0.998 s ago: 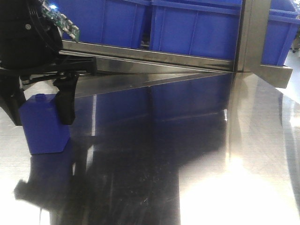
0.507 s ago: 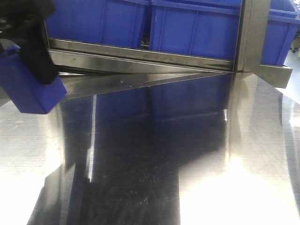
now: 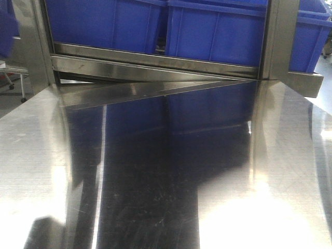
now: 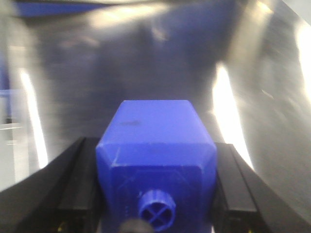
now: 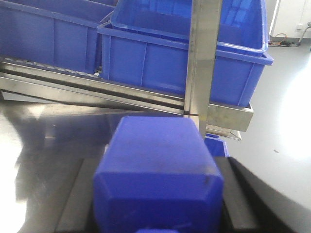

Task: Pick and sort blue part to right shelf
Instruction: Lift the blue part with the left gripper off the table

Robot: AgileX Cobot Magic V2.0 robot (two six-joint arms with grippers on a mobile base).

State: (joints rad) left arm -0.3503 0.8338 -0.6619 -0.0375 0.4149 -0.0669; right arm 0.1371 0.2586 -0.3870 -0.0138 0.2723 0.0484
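In the right wrist view my right gripper [image 5: 158, 167] is shut on the blue part [image 5: 158, 155], a solid-blue block with sloped shoulders; the frame's bottom edge cuts off its cap. It faces the right shelf [image 5: 97, 87], a steel rack with large blue bins [image 5: 180, 63], and is level with the front rail. My left gripper [image 4: 155, 145] is shut on another blue block [image 4: 155, 126] with a small round knob [image 4: 156, 211], held above the steel table [image 4: 272, 97]. Neither gripper shows in the front view.
A steel upright post [image 5: 201, 63] stands straight ahead of the right gripper, and a small blue piece [image 5: 217, 145] shows below the shelf corner. In the front view the shelf rail [image 3: 155, 65] and bins [image 3: 212, 33] run along the far edge of the shiny table [image 3: 155, 181].
The left gripper closed on the blue block at the table's left, lifted it up and leftward, and has now left the front view.
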